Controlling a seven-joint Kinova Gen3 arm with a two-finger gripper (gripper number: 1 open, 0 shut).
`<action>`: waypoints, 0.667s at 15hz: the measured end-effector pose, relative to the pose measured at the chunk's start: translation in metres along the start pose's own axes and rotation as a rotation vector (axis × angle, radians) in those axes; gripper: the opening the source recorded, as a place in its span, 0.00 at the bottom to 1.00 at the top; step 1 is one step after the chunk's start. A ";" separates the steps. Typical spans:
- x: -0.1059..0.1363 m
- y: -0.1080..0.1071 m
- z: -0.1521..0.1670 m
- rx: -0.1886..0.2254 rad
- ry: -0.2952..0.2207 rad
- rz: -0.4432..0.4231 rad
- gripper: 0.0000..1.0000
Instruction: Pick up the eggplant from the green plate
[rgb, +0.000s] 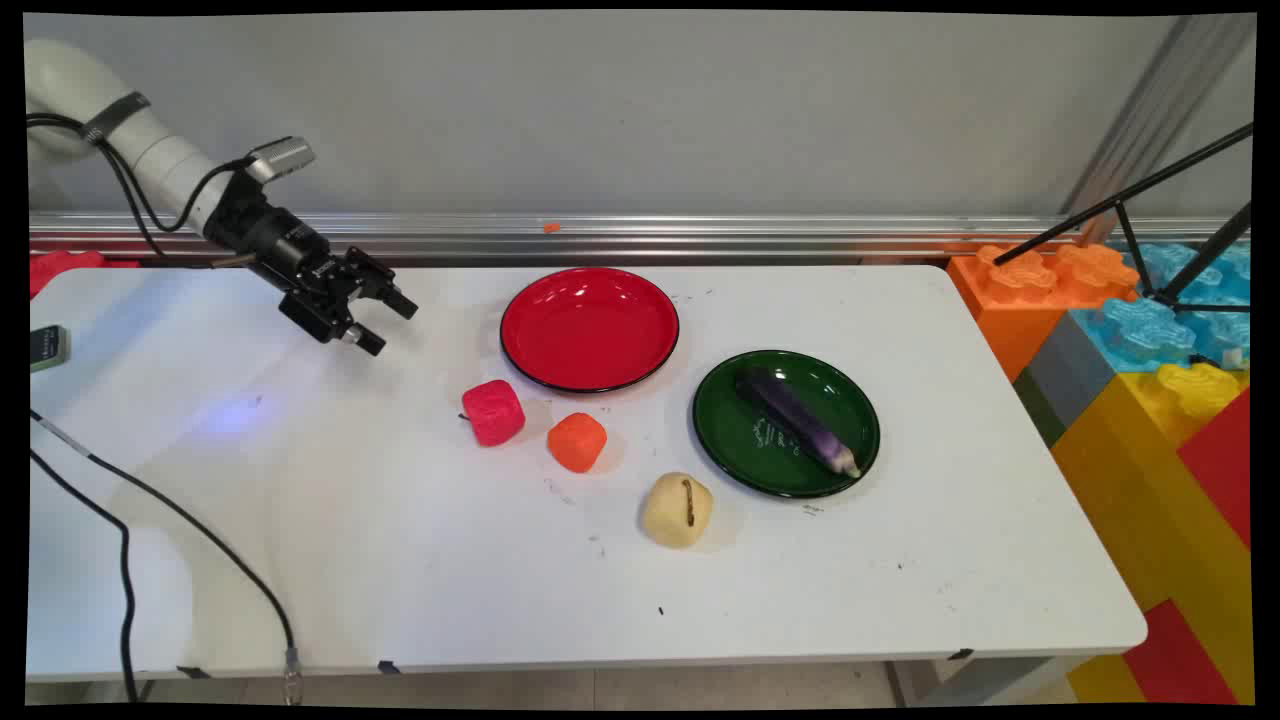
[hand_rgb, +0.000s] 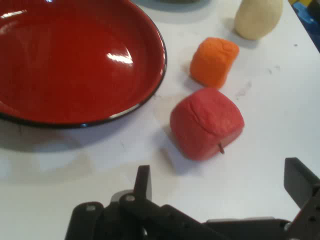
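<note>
My black gripper (rgb: 385, 322) hangs open and empty above the table's back left, tilted toward the right. Nearest to it is a red cube-shaped fruit (rgb: 493, 412) (hand_rgb: 207, 123), lying on the table ahead of the fingers (hand_rgb: 143, 182). Beside that fruit sits an orange cube-shaped one (rgb: 577, 441) (hand_rgb: 214, 61). Farther on lies a pale yellow rounded one (rgb: 677, 510) (hand_rgb: 258, 18). An empty red plate (rgb: 590, 290) (hand_rgb: 75, 60) stands just behind the red fruit. In the main view a purple eggplant (rgb: 797, 418) lies in a green plate (rgb: 730, 440).
Black cables (rgb: 180, 520) trail over the table's left front. Large coloured toy blocks (rgb: 1150, 370) and a black tripod (rgb: 1150, 230) stand past the table's right edge. A small dark device (rgb: 48, 346) lies at the far left. A metal rail (rgb: 700, 232) runs along the wall.
</note>
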 end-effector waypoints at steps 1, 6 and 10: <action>0.002 -0.001 0.002 0.002 0.005 0.002 1.00; 0.024 -0.010 0.019 0.006 0.052 0.030 1.00; 0.050 -0.020 0.041 -0.005 0.101 0.078 1.00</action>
